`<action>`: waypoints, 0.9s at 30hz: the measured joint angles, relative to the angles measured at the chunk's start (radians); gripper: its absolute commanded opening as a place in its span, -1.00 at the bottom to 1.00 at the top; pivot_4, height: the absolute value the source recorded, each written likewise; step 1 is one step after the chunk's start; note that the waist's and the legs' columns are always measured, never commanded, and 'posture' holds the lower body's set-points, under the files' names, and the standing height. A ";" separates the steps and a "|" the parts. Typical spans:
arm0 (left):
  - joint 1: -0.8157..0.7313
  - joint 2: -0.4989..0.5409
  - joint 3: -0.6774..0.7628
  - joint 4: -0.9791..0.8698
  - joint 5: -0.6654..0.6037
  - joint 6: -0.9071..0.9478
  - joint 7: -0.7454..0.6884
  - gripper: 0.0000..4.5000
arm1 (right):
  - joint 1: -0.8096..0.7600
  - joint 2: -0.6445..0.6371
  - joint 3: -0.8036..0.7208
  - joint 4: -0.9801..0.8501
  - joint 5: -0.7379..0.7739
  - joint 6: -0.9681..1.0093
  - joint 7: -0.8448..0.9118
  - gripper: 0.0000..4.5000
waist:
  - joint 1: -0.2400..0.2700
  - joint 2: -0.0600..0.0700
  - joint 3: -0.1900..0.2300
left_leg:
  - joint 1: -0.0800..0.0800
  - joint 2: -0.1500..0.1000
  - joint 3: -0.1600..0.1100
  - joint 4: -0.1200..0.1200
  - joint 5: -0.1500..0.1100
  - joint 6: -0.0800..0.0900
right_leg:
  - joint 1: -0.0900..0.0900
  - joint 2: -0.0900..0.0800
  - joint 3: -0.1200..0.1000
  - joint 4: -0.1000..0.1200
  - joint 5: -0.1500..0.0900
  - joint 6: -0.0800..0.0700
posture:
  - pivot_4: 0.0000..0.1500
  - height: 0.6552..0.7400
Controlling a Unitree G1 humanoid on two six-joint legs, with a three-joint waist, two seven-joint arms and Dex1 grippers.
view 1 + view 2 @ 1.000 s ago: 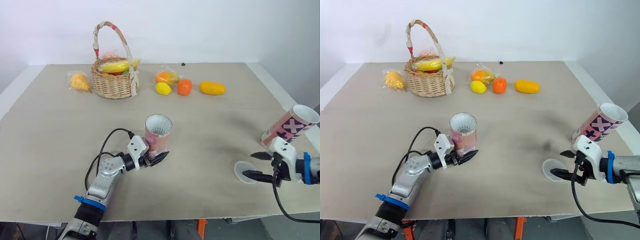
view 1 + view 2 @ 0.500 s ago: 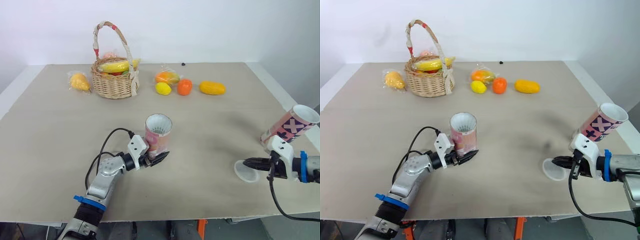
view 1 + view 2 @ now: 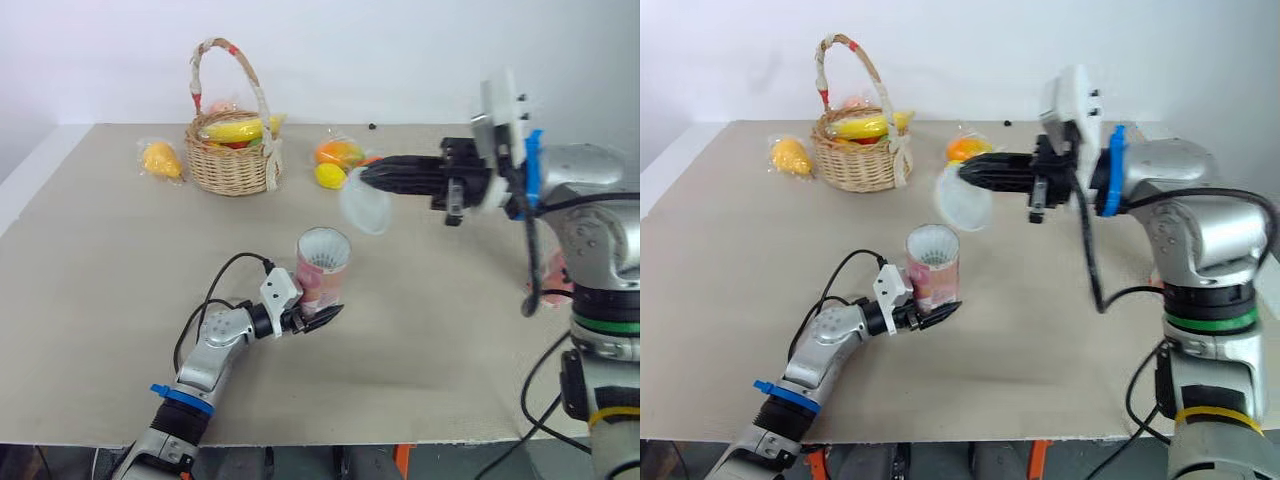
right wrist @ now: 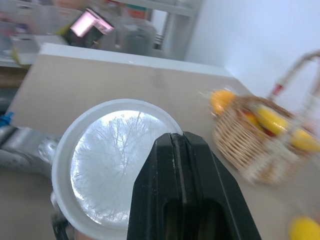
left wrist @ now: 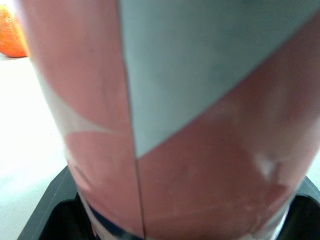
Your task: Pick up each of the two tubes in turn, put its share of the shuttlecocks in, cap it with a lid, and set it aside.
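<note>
Views from the head showed the tube (image 3: pixel 322 275) standing upright near the middle of the table (image 3: pixel 100 260), long axis vertical, open mouth up. Its wall was pink with pale patches, and white feathers showed inside the rim. The left gripper (image 3: pixel 315 316) was clamped around its lower end, one black finger on each side. The right gripper (image 3: pixel 366 177), raised well above the table, was pinched together on the rim of a translucent lid (image 3: pixel 365 203), which hung tilted, above and just to the right of the tube's mouth. A wicker basket (image 3: pixel 232 160) of fruit stood at the far left, with loose fruit (image 3: pixel 327 176) beside it and a white wall behind.

From the left wrist, the tube's wall was pink and grey-blue with a vertical seam, and the black fingers (image 5: pixel 47 205) pressed against its base.

From the right wrist, the closed fingers gripped the lid's edge, and scratches and glare showed on the lid. The beige table ran back towards shelving (image 4: pixel 130 30) with bins.
</note>
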 measured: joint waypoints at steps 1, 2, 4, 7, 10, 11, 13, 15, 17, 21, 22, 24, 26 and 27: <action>-0.001 0.000 -0.001 0.000 0.000 0.000 0.000 0.46 | -0.007 0.014 0.019 0.000 -0.009 -0.004 0.002 -0.97 | 0.000 0.000 0.000 | 0.000 0.000 0.000 0.000 -0.001 0.000 | 0.000 -0.001 0.000 -0.001 0.000 0.000 | 1.00 1.00; -0.001 -0.001 -0.001 0.000 0.000 0.000 -0.001 0.46 | -0.011 0.025 0.047 0.000 -0.025 -0.015 0.006 -0.97 | 0.000 0.000 0.000 | -0.001 -0.001 0.000 0.000 -0.001 0.001 | 0.000 -0.001 0.000 -0.002 0.000 0.001 | 1.00 1.00; -0.001 -0.002 -0.002 -0.001 0.000 0.000 0.000 0.46 | -0.009 0.037 0.094 0.000 -0.046 -0.024 0.022 -0.97 | 0.000 0.000 0.000 | -0.001 -0.001 0.000 0.000 -0.001 0.001 | 0.000 -0.002 0.000 -0.002 0.000 0.001 | 1.00 1.00; 0.000 -0.003 -0.002 0.000 0.000 0.002 0.005 0.46 | -0.007 0.038 0.104 0.003 -0.056 -0.036 0.040 -0.97 | -0.001 0.000 0.000 | 0.000 -0.001 0.000 0.001 -0.001 0.001 | 0.000 -0.002 -0.001 -0.001 0.001 0.001 | 1.00 1.00; 0.001 -0.003 0.001 0.000 0.001 0.003 0.009 0.46 | -0.005 0.041 0.105 0.008 -0.073 -0.054 0.044 -0.97 | -0.002 0.000 0.000 | 0.001 0.000 0.000 0.001 -0.001 0.001 | 0.000 -0.002 -0.001 -0.001 0.001 0.000 | 1.00 1.00; 0.001 -0.003 0.001 0.000 0.001 0.003 0.010 0.46 | -0.002 0.042 0.111 0.009 -0.080 -0.058 0.045 -0.97 | -0.002 0.000 0.000 | 0.001 0.000 0.000 0.001 -0.001 0.001 | 0.001 -0.001 -0.001 -0.001 0.001 0.000 | 1.00 1.00; 0.002 -0.004 0.002 0.000 0.001 0.003 0.012 0.46 | 0.003 0.048 0.122 0.018 -0.100 -0.068 0.045 -0.97 | -0.002 0.000 0.000 | 0.001 0.000 0.001 0.001 -0.001 0.001 | 0.001 -0.001 -0.001 -0.001 0.001 0.000 | 1.00 1.00; 0.003 -0.006 0.002 0.000 0.001 0.002 0.015 0.46 | 0.009 0.057 0.132 0.034 -0.123 -0.083 0.045 -0.97 | -0.002 0.000 0.000 | 0.002 0.000 0.001 0.001 -0.001 0.001 | 0.001 -0.001 -0.001 -0.001 0.001 0.000 | 1.00 1.00; 0.003 -0.008 0.001 0.000 0.001 0.002 0.017 0.46 | 0.010 0.061 0.136 0.045 -0.134 -0.091 0.044 -0.97 | -0.002 0.000 0.000 | 0.001 0.000 0.001 0.001 -0.001 0.001 | 0.001 -0.001 -0.001 -0.001 0.001 0.000 | 1.00 1.00; 0.003 -0.010 0.001 0.001 0.001 0.001 0.018 0.46 | 0.016 0.070 0.162 0.068 -0.175 -0.127 0.046 -0.97 | -0.002 0.000 0.000 | 0.001 0.000 0.000 0.001 -0.001 0.001 | 0.001 -0.001 -0.001 -0.001 0.001 0.000 | 1.00 1.00; 0.003 -0.011 0.001 0.002 0.001 0.001 0.018 0.46 | 0.021 0.072 0.165 0.079 -0.183 -0.136 0.047 -0.97 | -0.002 0.000 0.000 | 0.001 0.000 0.000 0.001 -0.001 0.001 | 0.001 -0.001 -0.001 -0.001 0.001 0.000 | 1.00 1.00; 0.003 -0.011 0.001 0.002 0.001 0.000 0.018 0.46 | 0.027 0.072 0.165 0.089 -0.193 -0.146 0.051 -0.97 | -0.002 0.000 0.000 | 0.001 0.000 0.001 0.001 -0.001 0.001 | 0.001 -0.001 0.000 -0.001 0.001 0.000 | 1.00 1.00; 0.003 -0.011 0.001 0.002 0.002 0.000 0.018 0.46 | 0.027 0.072 0.165 0.093 -0.205 -0.155 0.060 -0.97 | -0.002 0.000 0.000 | 0.001 0.000 0.000 0.001 -0.001 0.001 | 0.001 -0.001 -0.001 -0.001 0.001 0.000 | 1.00 1.00; 0.003 -0.011 0.001 0.002 0.002 0.000 0.018 0.46 | 0.027 0.071 0.167 0.094 -0.215 -0.164 0.065 -0.97 | -0.002 0.000 0.000 | 0.001 0.000 0.000 0.001 -0.001 0.001 | 0.001 -0.001 -0.001 -0.001 0.001 0.000 | 1.00 1.00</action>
